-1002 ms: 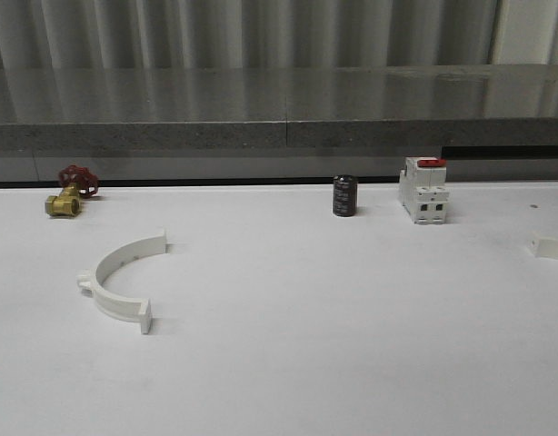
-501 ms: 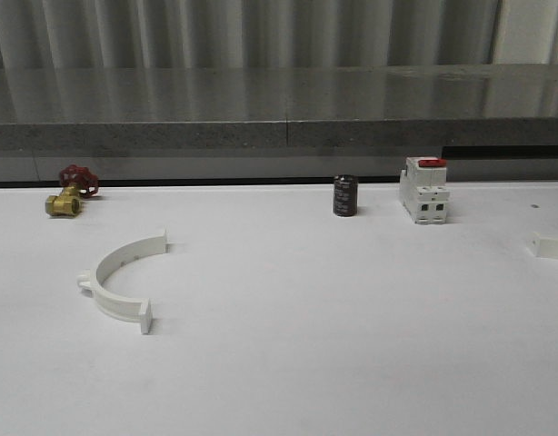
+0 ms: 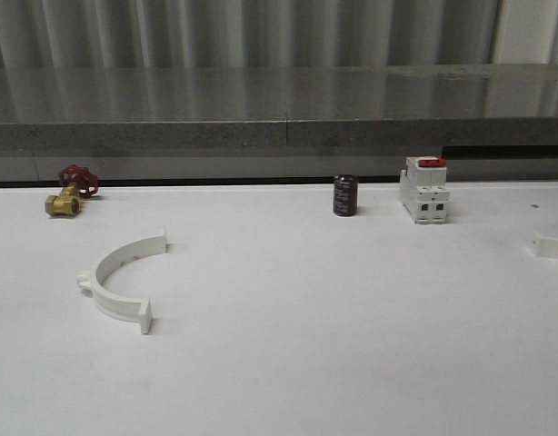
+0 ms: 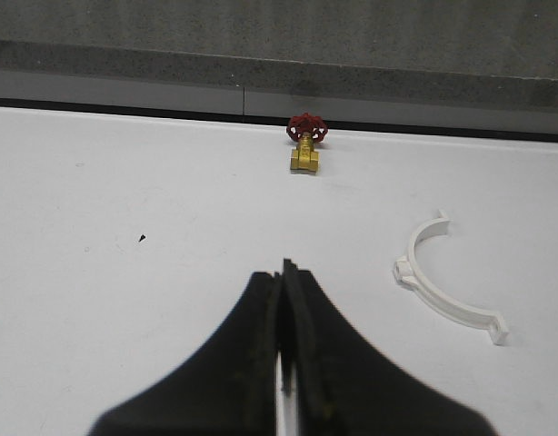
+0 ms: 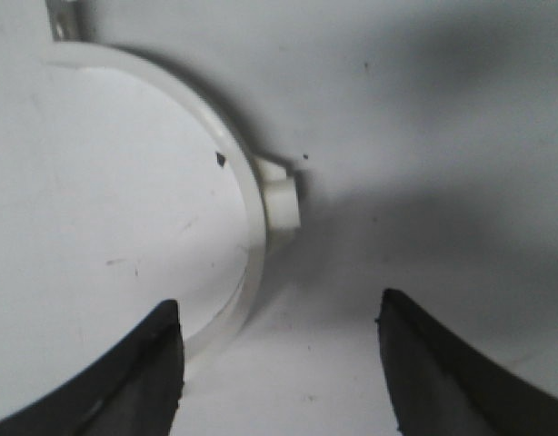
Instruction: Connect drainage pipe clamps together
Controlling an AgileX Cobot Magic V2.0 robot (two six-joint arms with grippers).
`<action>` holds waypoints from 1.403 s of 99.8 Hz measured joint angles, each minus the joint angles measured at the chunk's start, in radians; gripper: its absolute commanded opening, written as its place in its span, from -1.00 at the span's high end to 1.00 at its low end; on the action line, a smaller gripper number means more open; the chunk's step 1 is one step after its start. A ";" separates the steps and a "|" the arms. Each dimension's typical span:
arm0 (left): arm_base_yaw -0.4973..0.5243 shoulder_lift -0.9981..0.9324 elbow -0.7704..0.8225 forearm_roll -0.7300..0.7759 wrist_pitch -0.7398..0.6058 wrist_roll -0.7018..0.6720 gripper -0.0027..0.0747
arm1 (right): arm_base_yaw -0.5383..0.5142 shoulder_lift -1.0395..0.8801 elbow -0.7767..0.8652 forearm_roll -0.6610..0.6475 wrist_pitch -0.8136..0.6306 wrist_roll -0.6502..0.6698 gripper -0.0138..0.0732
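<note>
Front view shows one clamp half lying flat on the white tabletop at the left, its open side facing right, untouched and on its own. The other half sits well apart at the far right edge, only an end tab visible there. A brass valve, a dark cylinder and a breaker stand along the back and play no part.

Left wrist view has the left gripper with its jaws pressed together, holding nothing, hovering short of the left half.

Right wrist view has the right gripper with its jaws wide, low over the right half; the arc and its outer lug lie between them, not yet gripped as far as I can tell.

So nothing is joined. Both halves must be picked up, brought together and their end tabs mated; the work looks to be at its very start.
</note>
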 measured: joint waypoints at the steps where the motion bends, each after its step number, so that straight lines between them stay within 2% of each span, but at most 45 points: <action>1: 0.000 0.000 0.000 0.000 0.000 0.000 0.99 | 0.000 0.009 -0.007 0.000 -0.002 0.000 -0.39; 28: 0.000 0.000 0.000 0.000 0.000 0.000 0.99 | 0.000 0.156 -0.105 0.000 0.002 0.000 -0.39; 33: 0.000 0.000 0.000 0.000 0.000 0.000 0.99 | 0.000 0.172 -0.113 0.000 0.002 0.000 -0.32; 52: 0.000 0.000 0.000 0.000 0.000 0.000 0.99 | 0.000 0.184 -0.119 0.000 0.016 0.000 0.53; 62: 0.000 0.000 0.000 0.000 0.000 0.000 0.99 | 0.000 0.184 -0.119 0.000 0.019 0.000 0.73; 79: 0.000 0.000 0.000 0.000 0.000 0.000 0.99 | 0.000 0.185 -0.125 0.000 0.023 0.000 0.75; 100: 0.000 0.000 0.000 0.000 0.000 0.000 0.99 | 0.009 0.163 -0.174 0.000 0.102 0.000 0.74; 140: 0.000 0.000 0.000 0.000 0.000 0.000 0.99 | 0.194 0.069 -0.316 0.000 0.311 0.074 0.74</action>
